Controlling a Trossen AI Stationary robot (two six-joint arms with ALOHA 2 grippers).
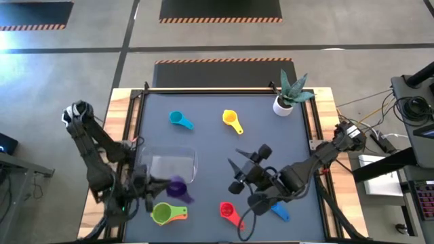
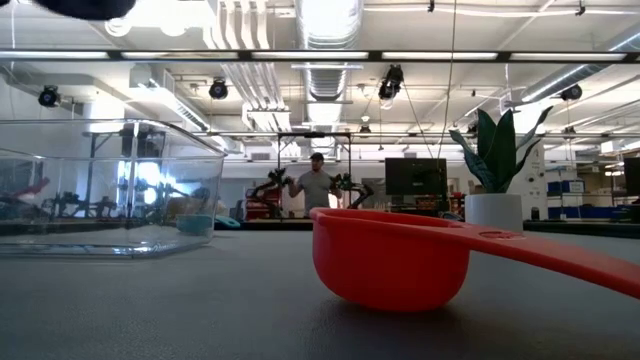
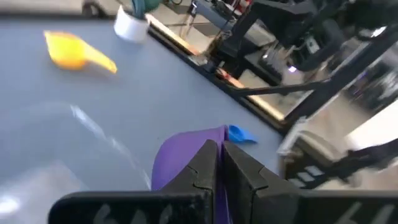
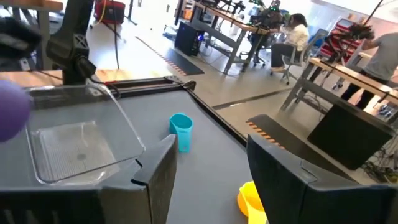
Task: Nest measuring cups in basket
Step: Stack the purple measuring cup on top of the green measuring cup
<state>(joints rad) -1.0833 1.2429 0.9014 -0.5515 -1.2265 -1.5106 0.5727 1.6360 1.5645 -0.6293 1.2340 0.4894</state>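
Note:
My left gripper (image 1: 150, 186) is shut on the purple measuring cup (image 1: 178, 188) over the near right corner of the clear basket (image 1: 169, 165). My right gripper (image 1: 239, 175) hangs open over the table's middle, touching nothing; its wrist view shows the basket (image 4: 81, 143) and the cyan cup (image 4: 181, 130). On the table lie the cyan cup (image 1: 180, 120), yellow cup (image 1: 232, 120), red cup (image 1: 228, 211), blue cup (image 1: 279, 212) and green cup (image 1: 163, 214), with an orange handle (image 1: 180, 214) sticking out beside the green one. My left gripper pinches the purple cup's rim between its two shut fingers (image 3: 202, 171). The bowl (image 3: 180, 158) sticks out ahead of the fingertips, toward the table's right. The cup appears lifted clear of the table, above the basket's rim.
A white pot with a spiky green plant (image 1: 288, 96) stands at the far right corner. The red cup (image 2: 390, 255) sits close to the low camera, the basket (image 2: 100, 190) left of it. Open table lies between the cyan and yellow cups and the basket. People sit beyond the table.

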